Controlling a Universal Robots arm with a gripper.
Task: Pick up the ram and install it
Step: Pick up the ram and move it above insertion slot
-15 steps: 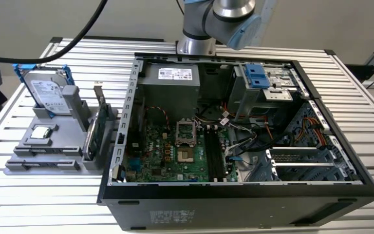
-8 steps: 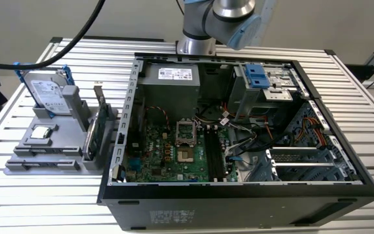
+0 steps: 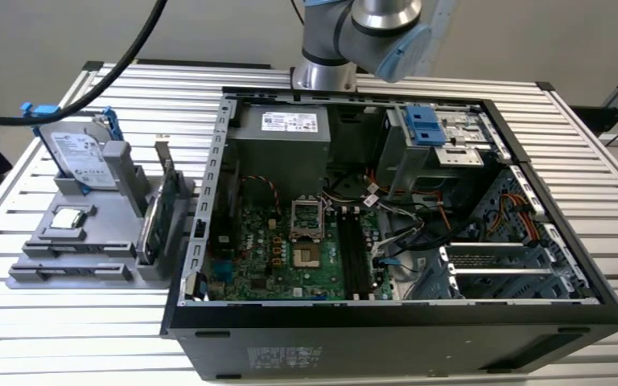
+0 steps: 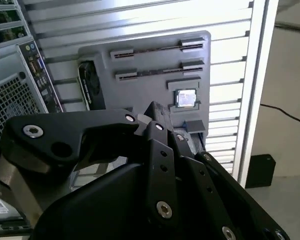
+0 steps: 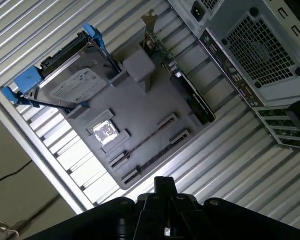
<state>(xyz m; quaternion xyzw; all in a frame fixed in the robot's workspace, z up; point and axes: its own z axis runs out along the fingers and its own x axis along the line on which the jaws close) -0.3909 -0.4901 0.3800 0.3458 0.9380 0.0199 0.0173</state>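
- One robot arm (image 3: 379, 28) comes in at the top edge of the exterior view, behind an open computer case (image 3: 395, 330) lying on a slatted metal table (image 3: 578, 153).
- Both wrist views show its gripper (image 5: 164, 187) (image 4: 155, 117) as dark linkage in the foreground, aimed toward a grey holder tray (image 4: 140, 97) and well apart from it.
- The claw is closed.
- Two rows of slotted end supports sit on the tray. In the second wrist view the ram (image 4: 156, 48) stands on its long edge between the supports of the row farther from the processor chip (image 4: 185, 98).
- That leaves the ram in the tray, not yet in the black slots (image 3: 354, 257) of the motherboard (image 3: 271, 257), which lies flat inside the case.
- On the table, the tray sits just beside the case, on the exterior view's left.
- Sharing the tray are a silver hard drive (image 3: 73, 153) that leans tilted in its blue bracket (image 5: 25, 80) and a green card (image 3: 157, 221) that stands on edge along the side nearest the case.
- A black cable (image 3: 116, 64) hangs across the upper part of the exterior view's left.
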